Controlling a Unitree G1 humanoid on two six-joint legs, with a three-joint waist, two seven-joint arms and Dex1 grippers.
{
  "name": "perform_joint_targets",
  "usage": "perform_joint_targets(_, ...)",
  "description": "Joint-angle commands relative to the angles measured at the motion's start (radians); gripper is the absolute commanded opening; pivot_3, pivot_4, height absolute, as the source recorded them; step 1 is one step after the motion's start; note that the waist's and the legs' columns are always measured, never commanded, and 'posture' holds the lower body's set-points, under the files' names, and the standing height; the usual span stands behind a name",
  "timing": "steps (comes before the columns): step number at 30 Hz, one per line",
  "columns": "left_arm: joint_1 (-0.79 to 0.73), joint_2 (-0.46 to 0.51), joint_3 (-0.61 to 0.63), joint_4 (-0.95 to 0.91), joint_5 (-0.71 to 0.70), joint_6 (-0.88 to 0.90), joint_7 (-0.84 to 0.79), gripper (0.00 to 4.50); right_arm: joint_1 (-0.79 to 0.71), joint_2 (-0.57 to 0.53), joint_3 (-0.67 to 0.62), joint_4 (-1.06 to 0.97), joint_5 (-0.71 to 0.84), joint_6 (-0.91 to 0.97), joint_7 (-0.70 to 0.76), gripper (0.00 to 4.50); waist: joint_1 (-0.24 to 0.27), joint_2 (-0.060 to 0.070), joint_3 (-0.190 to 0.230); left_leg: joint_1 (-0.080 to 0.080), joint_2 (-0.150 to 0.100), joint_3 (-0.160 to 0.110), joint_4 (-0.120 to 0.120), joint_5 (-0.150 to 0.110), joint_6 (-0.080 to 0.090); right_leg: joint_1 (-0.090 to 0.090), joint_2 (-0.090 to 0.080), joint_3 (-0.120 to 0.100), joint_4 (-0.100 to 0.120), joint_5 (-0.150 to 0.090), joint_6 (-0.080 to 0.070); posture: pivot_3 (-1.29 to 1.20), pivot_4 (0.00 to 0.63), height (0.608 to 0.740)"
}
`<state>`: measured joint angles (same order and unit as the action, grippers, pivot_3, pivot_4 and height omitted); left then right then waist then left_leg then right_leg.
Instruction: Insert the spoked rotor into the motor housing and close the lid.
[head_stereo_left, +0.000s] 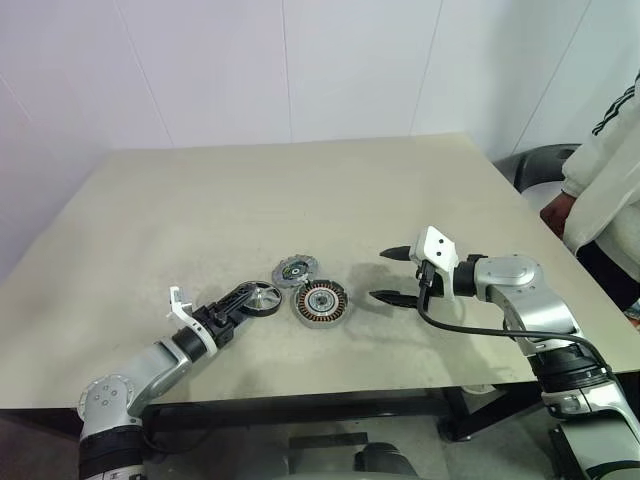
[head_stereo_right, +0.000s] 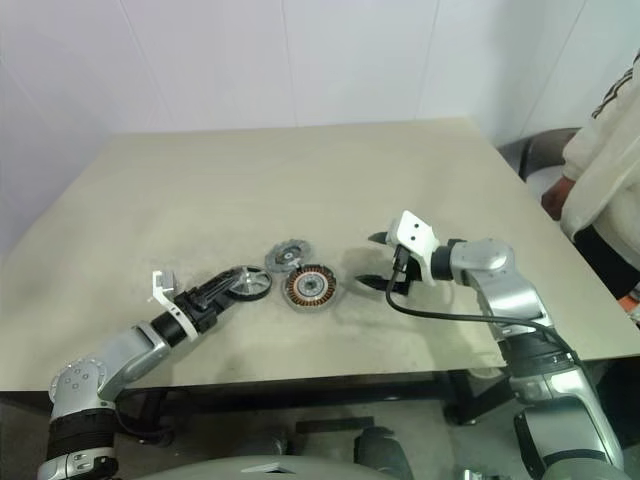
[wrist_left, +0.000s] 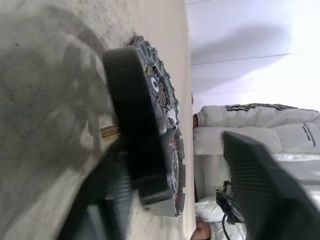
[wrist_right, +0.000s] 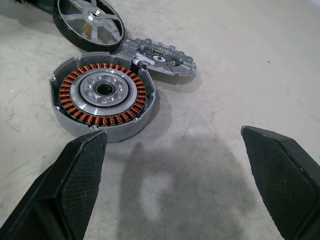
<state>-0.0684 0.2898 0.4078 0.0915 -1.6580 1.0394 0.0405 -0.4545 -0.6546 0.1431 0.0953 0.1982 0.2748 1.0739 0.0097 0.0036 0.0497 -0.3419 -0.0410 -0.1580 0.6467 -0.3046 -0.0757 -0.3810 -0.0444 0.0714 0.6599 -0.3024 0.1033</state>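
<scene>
The rotor (head_stereo_left: 264, 297) sits toward the desk's (head_stereo_left: 300, 190) front edge, just beside the housing (head_stereo_left: 321, 303) on its left-arm side and tilted up rather than lying flat; the lid (head_stereo_left: 294, 270) lies flat just behind the two, touching or nearly touching the housing. The left gripper (head_stereo_left: 243, 300) has its fingers around the rotor's dark rim, one finger pressed against the wheel's face, but they are still closing and it is not yet pinched. The right gripper (head_stereo_left: 392, 275) hovers beside the housing on the other side, fingers spread wide and holding nothing. The rotor looks thin, stiff and light, and its smooth rim probably slips easily; the rim is the place to hold, not the spokes. The housing's copper windings look delicate.
</scene>
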Motion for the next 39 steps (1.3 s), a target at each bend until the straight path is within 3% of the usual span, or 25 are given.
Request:
perform_joint_targets(1, 0.018, -0.005, 0.009, -0.052, -0.071, -0.008, 0.051, 1.21, -0.03, 0.006, -0.017, -0.001, 0.001, -0.013, -0.009, 4.5, 0.0, 0.0, 0.0, 0.0, 0.0, 0.0, 0.0, 0.0, 0.0, 0.0, 0.0, 0.0, 0.0, 0.0, 0.0, 0.0, 0.0, 0.74)
perform_joint_targets(4, 0.039, -0.004, 0.002, -0.081, -0.115, -0.02, 0.103, 0.32, -0.032, 0.01, -0.015, 0.003, -0.002, -0.015, -0.014, 4.5, 0.0, 0.0, 0.0, 0.0, 0.0, 0.0, 0.0, 0.0, 0.0, 0.0, 0.0, 0.0, 0.0, 0.0, 0.0, 0.0, 0.0, 0.74)
perform_joint_targets(13, 0.079, 0.018, -0.028, -0.16, -0.198, -0.052, 0.158, 0.31, -0.022, 0.01, -0.02, 0.003, -0.01, -0.021, -0.02, 4.5, 0.002, 0.0, 0.0, 0.0, 0.0, 0.003, 0.0, 0.0, 0.0, 0.0, 0.001, 0.0, 0.0, 0.0, 0.0, 0.0, 0.0, 0.74)
perform_joint_targets(26, 0.015, 0.054, -0.133, -0.264, -0.3, -0.065, 0.042, 0.31, -0.017, 0.002, -0.03, 0.021, -0.013, -0.038, -0.023, 4.5, 0.001, -0.001, 0.001, 0.0, 0.0, 0.004, 0.0, 0.0, 0.0, 0.0, 0.001, 0.0, 0.0, 0.0, 0.0, 0.0, 0.0, 0.74)
perform_joint_targets(34, -0.152, 0.074, -0.234, -0.119, -0.2, -0.02, -0.077, 0.31, -0.034, 0.004, -0.025, 0.043, -0.018, -0.044, -0.022, 4.5, 0.002, -0.002, 0.001, 0.0, -0.001, 0.004, 0.0, 0.0, 0.0, 0.001, 0.001, 0.0, -0.001, 0.0, 0.0, 0.0, 0.0, 0.74)
perform_joint_targets(39, -0.272, 0.07, -0.275, 0.062, -0.047, 0.027, -0.181, 0.31, -0.03, 0.002, -0.031, 0.039, -0.019, -0.041, -0.033, 4.5, -0.001, -0.002, 0.001, 0.0, -0.001, 0.004, 0.0, 0.0, 0.0, 0.0, 0.002, 0.0, -0.001, 0.0, 0.0, 0.0, 0.0, 0.74)
